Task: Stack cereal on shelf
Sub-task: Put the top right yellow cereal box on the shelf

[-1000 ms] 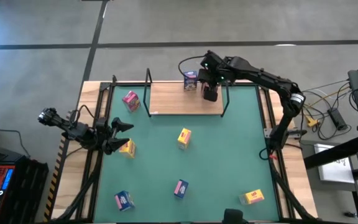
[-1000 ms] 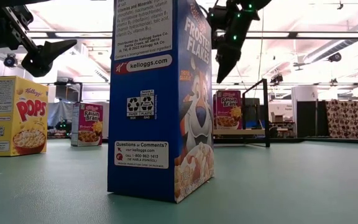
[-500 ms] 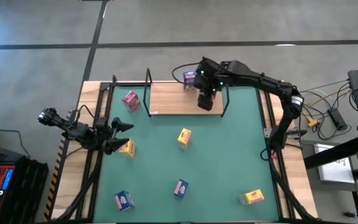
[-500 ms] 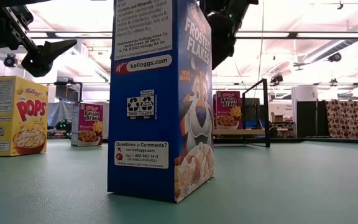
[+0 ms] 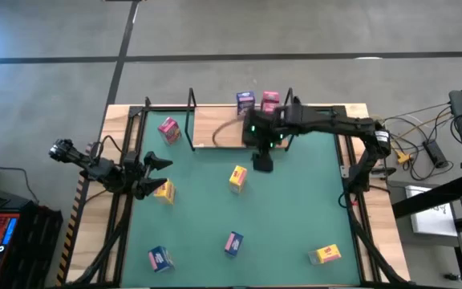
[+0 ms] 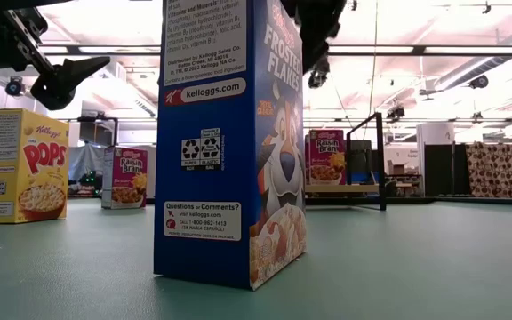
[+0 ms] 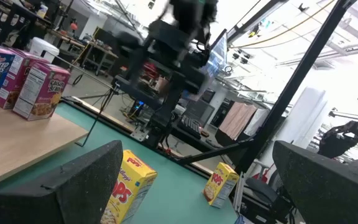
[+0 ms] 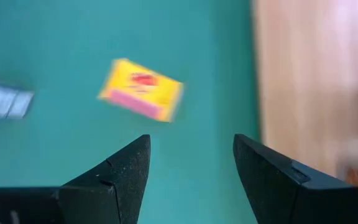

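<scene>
I have the right hand hanging over the green mat, just off the front edge of the shelf, near that shelf's right end. Its fingers stand partly apart with nothing between them; through its wrist camera I see mat, a yellow box, part of a blue box and the wood edge of the shelf past the tips.

On the shelf board, at the back, 2 boxes stand side by side: a blue box and a pink box, touching or nearly so, with a 2nd pink box in front of the pink one. From the left wrist camera they show as Frosted Flakes and 2 Raisin Bran, upright on the wood.

Another pink box sits on the mat just left of the shelf's left upright. A yellow box stands near the middle of the tabletop, close in front of the right hand. A 2nd yellow box lies right by the left hand, which waits at the left side of the tabletop with its fingers spread wide and empty. Toward the near edge I count 3 more: a blue box at the left, a blue box near the centre, and a yellow box at the right.
</scene>
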### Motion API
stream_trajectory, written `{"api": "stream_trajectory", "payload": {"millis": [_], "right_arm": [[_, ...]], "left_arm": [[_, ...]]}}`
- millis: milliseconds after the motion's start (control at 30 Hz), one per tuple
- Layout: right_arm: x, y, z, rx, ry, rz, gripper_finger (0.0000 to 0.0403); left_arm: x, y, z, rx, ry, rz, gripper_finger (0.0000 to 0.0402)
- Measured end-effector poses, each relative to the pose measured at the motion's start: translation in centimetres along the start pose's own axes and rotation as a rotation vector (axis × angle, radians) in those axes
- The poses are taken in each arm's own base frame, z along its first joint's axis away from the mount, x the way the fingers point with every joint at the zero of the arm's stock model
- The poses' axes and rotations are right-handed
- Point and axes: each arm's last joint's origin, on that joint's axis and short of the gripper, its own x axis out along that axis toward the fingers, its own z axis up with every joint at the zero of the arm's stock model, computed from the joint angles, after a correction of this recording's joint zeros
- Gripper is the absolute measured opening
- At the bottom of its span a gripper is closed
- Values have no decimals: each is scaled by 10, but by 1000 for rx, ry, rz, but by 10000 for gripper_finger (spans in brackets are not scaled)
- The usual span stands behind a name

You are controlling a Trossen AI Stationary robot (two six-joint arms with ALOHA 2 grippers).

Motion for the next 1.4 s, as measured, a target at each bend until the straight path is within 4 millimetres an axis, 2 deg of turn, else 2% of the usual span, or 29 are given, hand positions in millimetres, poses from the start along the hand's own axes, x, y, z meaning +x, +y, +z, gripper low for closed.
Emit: {"api": "stream_trajectory", "payload": {"millis": [200,533,733,1067,1233,1400], "right_arm": [[7,39,8,-207,-47,39,219],[47,66,12,-458,38,76,219],[72,69,12,-593,117,-21,219],[81,69,20,-782,63,-40,219],[94,68,18,-802,100,-23,219],[97,68,20,-832,80,-15,219]], "left_arm": [[0,0,0,0,0,0,398],[0,0,0,0,0,0,398],[0,0,0,0,0,0,398],[0,0,0,0,0,0,398],[0,0,0,0,0,0,398],[0,0,0,0,0,0,398]]}}
